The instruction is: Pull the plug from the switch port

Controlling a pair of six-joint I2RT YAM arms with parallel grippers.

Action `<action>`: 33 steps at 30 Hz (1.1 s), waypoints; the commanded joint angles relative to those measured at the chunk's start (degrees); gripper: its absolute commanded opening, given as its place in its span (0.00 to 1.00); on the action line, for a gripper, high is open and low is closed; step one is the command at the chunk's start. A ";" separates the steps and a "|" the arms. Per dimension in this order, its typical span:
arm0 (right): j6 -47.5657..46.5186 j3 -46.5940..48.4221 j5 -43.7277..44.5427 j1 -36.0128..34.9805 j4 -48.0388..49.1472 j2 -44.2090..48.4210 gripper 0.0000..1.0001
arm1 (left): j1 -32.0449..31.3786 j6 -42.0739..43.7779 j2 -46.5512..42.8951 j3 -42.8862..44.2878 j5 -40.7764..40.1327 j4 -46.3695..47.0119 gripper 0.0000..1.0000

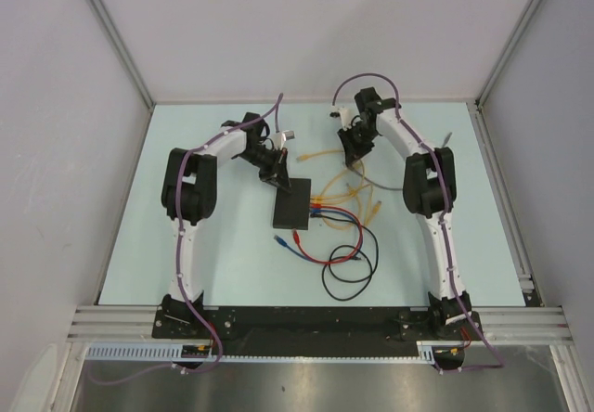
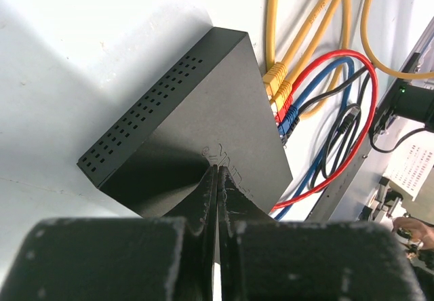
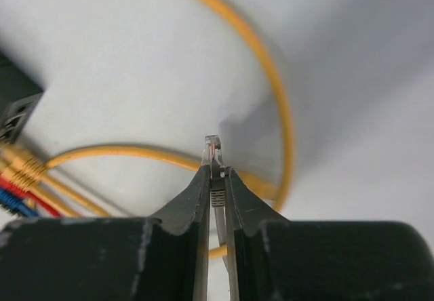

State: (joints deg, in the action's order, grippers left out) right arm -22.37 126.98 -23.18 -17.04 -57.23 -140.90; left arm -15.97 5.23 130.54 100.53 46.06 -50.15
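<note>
Right hand (image 3: pixel 215 173) pinches a clear plug (image 3: pixel 213 149) aloft; left hand (image 2: pixel 217 175), closed tight, rests tip-down on the switch (image 2: pixel 196 118).

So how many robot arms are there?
2. The left arm, on the left, touches the black switch. The right arm, on the right, holds a clear plug above the yellow cables. None seem hidden.
</note>
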 commanded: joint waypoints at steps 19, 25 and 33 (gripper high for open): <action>-22.87 -17.38 11.23 2.98 -1.20 16.98 0.61 | -0.21 3.73 1.73 2.39 -5.20 -1.18 0.00; -24.04 -16.33 14.74 0.61 -1.39 12.59 0.60 | -0.12 3.82 1.82 2.57 -5.28 -1.44 0.00; -29.29 -13.60 21.68 0.25 -5.68 9.24 0.12 | 0.15 3.64 1.65 2.30 -5.19 -1.27 0.00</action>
State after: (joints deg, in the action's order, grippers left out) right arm -46.78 110.96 -7.11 -17.43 -58.98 -131.72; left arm -15.97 6.52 130.78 101.82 45.19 -51.70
